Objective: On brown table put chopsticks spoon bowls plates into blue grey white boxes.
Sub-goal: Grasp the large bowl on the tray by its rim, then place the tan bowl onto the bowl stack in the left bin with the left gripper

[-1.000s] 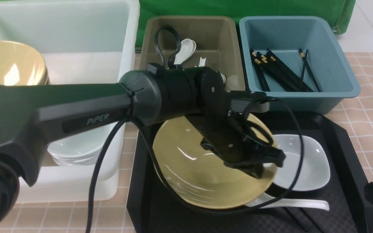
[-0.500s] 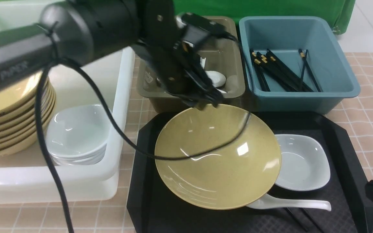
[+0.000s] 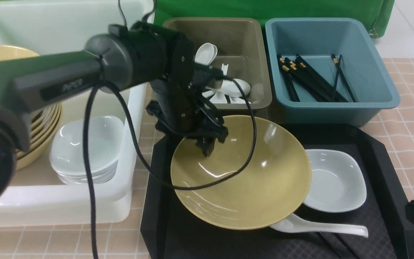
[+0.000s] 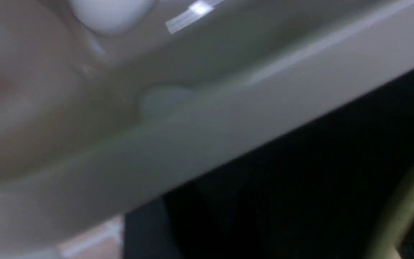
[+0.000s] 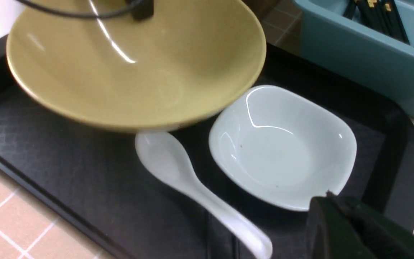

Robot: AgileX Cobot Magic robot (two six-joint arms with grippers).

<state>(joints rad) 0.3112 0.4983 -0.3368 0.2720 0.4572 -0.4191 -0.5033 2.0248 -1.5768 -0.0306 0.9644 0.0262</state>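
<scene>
A large yellow bowl sits on the black tray, with a white square dish beside it. A white spoon lies at the bowl's near edge, over thin black chopsticks. My left gripper hangs open over the bowl's far left rim, holding nothing. My right gripper is shut and empty, raised at the tray's right edge. The grey box holds white spoons. The blue box holds chopsticks. The left wrist view is blurred.
The white box at the left holds stacked yellow bowls and stacked white dishes. My left arm's cable loops down across the yellow bowl. Green cloth hangs behind the boxes.
My left gripper left the bowl's right side, swung up over the grey box, then came down at the bowl's far left rim with its jaws open. The right arm stayed put.
</scene>
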